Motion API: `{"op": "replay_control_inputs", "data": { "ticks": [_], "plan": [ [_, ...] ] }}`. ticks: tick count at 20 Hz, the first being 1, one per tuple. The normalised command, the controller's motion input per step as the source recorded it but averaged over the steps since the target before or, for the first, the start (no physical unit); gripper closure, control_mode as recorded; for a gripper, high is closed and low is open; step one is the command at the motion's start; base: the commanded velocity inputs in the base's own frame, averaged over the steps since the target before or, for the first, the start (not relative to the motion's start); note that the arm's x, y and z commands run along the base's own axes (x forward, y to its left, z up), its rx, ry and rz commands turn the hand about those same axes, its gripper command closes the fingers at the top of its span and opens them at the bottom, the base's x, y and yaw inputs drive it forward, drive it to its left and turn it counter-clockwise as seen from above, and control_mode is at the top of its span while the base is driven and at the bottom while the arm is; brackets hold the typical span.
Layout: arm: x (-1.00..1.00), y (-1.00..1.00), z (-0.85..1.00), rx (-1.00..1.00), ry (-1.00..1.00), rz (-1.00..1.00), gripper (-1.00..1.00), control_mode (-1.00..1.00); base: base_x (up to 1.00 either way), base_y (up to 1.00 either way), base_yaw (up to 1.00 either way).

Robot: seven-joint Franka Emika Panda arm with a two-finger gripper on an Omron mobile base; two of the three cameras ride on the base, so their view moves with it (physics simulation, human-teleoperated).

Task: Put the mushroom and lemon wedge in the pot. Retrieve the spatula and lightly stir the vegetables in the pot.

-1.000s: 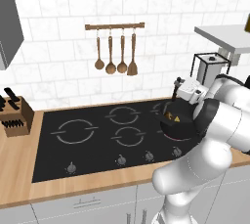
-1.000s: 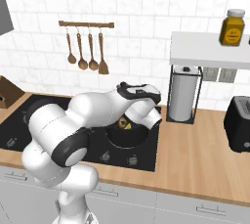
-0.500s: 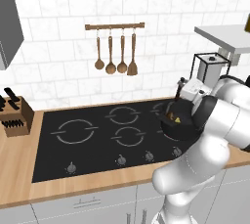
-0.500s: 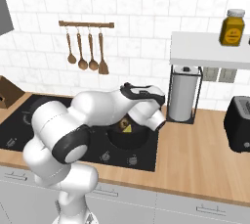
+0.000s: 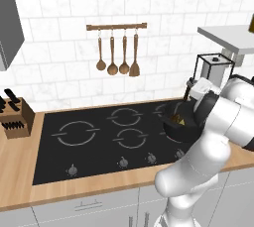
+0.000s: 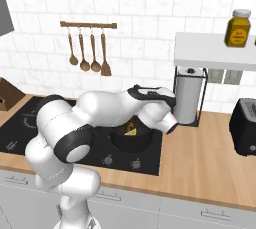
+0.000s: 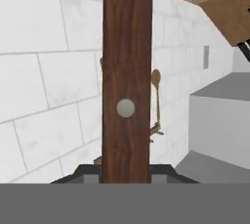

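**Wooden handle fills the claw's view as the arm bends over the pot**

In the hand view, the spatula (image 7: 126, 78) is nearest: its handle is a straight brown board of dark wood grain with two pale round rivets, running up from between the dark fingertips. The gripper (image 7: 126, 173) sits tight against both sides of that handle, clamped on it. The blade is out of sight. Behind it lie white wall tiles with grey grout.

From the base views, the white arm bends over the right part of the hob (image 5: 99, 141), a flat, glossy black glass plate with pale ring markings and a row of small knobs along its front edge. The pot (image 6: 131, 139) is low, round and matt black, and stands on the hob's right side under the wrist. Inside it lie the vegetables (image 6: 131, 129), small yellow and brown pieces; I cannot separate mushroom from lemon wedge.

The counter (image 6: 200, 158) is warm, light wood. At its left end stands a wooden knife block (image 5: 16, 121) with black handles.

Farther back, a wooden rail (image 5: 116, 26) on the tiled wall carries brown wooden spoons and an all-wood spatula. To the right stand a paper towel roll (image 6: 188, 98) in a black wire frame and a dark toaster (image 6: 245, 127). On the white shelf (image 6: 210, 50) sits an amber jar (image 6: 237, 28); its label is too small to read.
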Motion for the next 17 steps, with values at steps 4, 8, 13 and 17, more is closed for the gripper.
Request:
{"op": "replay_control_inputs", "data": {
  "ticks": [4, 8, 13, 17],
  "plan": [
    [-0.12, -0.49, 0.00, -0.11, 0.16, 0.00, 1.00, -1.00, 0.00, 0.00, 0.00],
    [-0.14, -0.40, 0.00, -0.15, 0.21, 0.00, 1.00, -1.00, 0.00, 0.00, 0.00],
    [-0.04, -0.13, 0.00, -0.13, 0.15, 0.00, 1.00, -1.00, 0.00, 0.00, 0.00],
    [0.01, 0.04, 0.00, 0.00, -0.03, 0.01, 1.00, -1.00, 0.00, 0.00, 0.00]
  ]
}}
